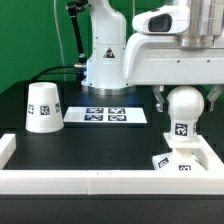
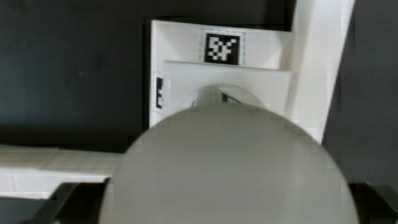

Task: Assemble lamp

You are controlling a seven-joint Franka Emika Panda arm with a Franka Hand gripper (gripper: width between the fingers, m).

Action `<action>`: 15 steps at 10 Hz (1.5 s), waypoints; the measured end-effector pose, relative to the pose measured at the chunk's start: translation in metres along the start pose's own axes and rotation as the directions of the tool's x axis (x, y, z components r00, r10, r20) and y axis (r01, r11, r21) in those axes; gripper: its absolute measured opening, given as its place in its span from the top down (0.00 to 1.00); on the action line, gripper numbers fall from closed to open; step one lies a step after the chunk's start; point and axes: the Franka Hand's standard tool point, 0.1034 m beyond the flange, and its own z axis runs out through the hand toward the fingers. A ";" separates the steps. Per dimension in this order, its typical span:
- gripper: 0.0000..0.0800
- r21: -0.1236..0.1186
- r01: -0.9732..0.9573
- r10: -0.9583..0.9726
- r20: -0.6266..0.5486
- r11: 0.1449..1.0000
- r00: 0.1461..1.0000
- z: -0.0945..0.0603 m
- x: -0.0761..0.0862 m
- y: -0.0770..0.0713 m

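Claw above the lamp parts. My two fingers stand apart, one on each side of the bulb; whether their pads press it I cannot tell. The bulb, a matte white ball on a short tagged neck, stands upright directly under my palm. Its foot rests on the base, a small raised white stand with tagged, sloping sides, just beneath the claw. The shade, a tapered white cup, stands wide end down, well away from the claw toward the exterior view's left. The marker board lies between the shade and the claw. I judge the bulb light, rigid and smooth. Its round surface is apt to slip or roll, so it is best held across its widest part, pads level, with gentle pressure.
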 end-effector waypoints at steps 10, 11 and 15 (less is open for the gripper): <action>0.28 0.033 -0.750 0.748 0.049 0.661 0.662 0.000 0.000 0.002; 0.28 0.034 -0.794 0.792 0.057 0.607 0.608 0.000 0.000 0.001; 0.28 0.032 -0.963 0.957 0.106 0.269 0.271 0.000 -0.001 -0.002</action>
